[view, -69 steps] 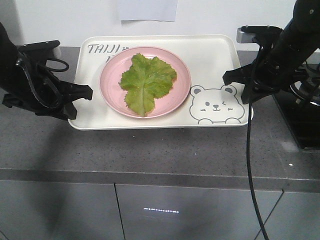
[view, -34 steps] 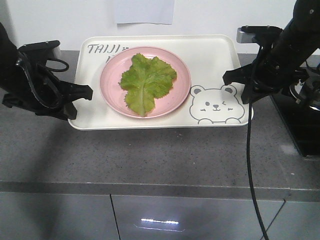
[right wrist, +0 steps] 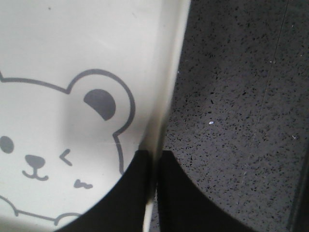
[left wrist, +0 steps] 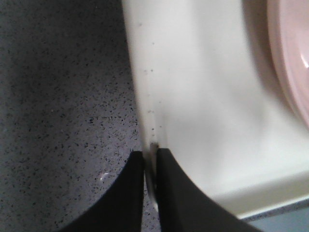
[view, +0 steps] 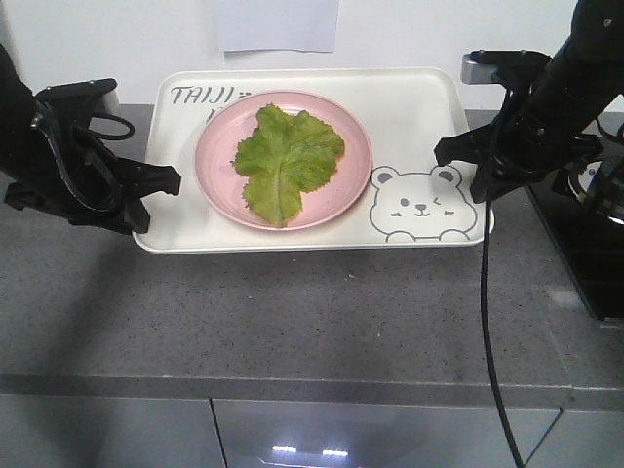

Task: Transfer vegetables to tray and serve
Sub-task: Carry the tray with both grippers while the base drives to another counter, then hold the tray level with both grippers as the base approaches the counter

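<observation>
The vegetables are one crinkly green lettuce leaf point(view: 286, 156) lying on a round pink plate point(view: 219, 190). The plate rests on the cream tray point(view: 409, 107), which bears a winking bear drawing point(view: 421, 205). My left gripper point(view: 164, 187) is shut on the tray's left rim; in the left wrist view that gripper point(left wrist: 150, 153) pinches the thin rim of the tray point(left wrist: 203, 96), with the plate's edge point(left wrist: 289, 48) at the far right. My right gripper point(view: 468, 171) is shut on the right rim; the right wrist view shows the same gripper point(right wrist: 155, 153) clamping the tray point(right wrist: 72, 48) beside the bear's ear point(right wrist: 99, 102).
A speckled grey counter point(view: 312, 302) lies under the tray, its front edge point(view: 292, 387) above the cabinet doors. A black appliance point(view: 585, 244) stands at the right, close behind my right arm. A white sheet point(view: 276, 24) hangs on the wall behind.
The tray, the plate and both grippers keep their place in the view. The counter's front edge has slid down the frame, and the black appliance and the wall sheet have shifted.
</observation>
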### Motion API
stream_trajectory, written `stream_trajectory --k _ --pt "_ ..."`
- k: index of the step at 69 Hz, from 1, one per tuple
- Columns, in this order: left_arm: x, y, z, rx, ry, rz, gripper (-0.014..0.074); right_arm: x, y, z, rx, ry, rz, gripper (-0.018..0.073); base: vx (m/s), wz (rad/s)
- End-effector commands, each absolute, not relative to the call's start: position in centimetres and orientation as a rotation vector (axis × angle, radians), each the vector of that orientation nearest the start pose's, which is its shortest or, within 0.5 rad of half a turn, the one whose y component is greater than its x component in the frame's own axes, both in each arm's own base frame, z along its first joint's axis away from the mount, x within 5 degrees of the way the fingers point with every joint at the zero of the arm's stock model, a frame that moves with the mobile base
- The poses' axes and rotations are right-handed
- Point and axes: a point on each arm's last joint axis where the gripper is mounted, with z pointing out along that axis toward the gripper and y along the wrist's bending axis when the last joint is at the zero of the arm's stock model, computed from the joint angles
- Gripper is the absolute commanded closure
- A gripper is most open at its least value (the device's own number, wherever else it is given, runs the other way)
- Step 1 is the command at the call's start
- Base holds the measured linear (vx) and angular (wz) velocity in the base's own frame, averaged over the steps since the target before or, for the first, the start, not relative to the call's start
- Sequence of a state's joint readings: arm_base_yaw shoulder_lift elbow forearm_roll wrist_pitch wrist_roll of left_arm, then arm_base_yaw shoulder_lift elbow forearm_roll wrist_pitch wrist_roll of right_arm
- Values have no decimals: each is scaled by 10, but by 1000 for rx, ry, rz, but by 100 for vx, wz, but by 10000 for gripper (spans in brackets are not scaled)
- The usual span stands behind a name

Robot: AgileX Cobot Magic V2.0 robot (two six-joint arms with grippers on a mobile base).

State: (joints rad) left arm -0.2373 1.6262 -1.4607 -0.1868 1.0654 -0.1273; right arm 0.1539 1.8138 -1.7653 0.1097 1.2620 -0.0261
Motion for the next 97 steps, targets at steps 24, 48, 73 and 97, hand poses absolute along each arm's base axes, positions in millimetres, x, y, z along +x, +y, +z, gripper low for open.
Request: stream_trajectory --k 24,48,73,97 --pt "325 -103 352 105 2587 -439 604 366 71 363 -271 2716 225 564 5 -1" --pt "325 -103 352 105 2587 -439 604 366 71 363 -271 2716 225 564 4 1" --pt "325 -103 352 105 2587 -439 604 366 71 363 -271 2716 225 564 3 3" --pt "325 -103 352 105 2587 -439 604 366 71 363 -271 2716 225 564 3 1"
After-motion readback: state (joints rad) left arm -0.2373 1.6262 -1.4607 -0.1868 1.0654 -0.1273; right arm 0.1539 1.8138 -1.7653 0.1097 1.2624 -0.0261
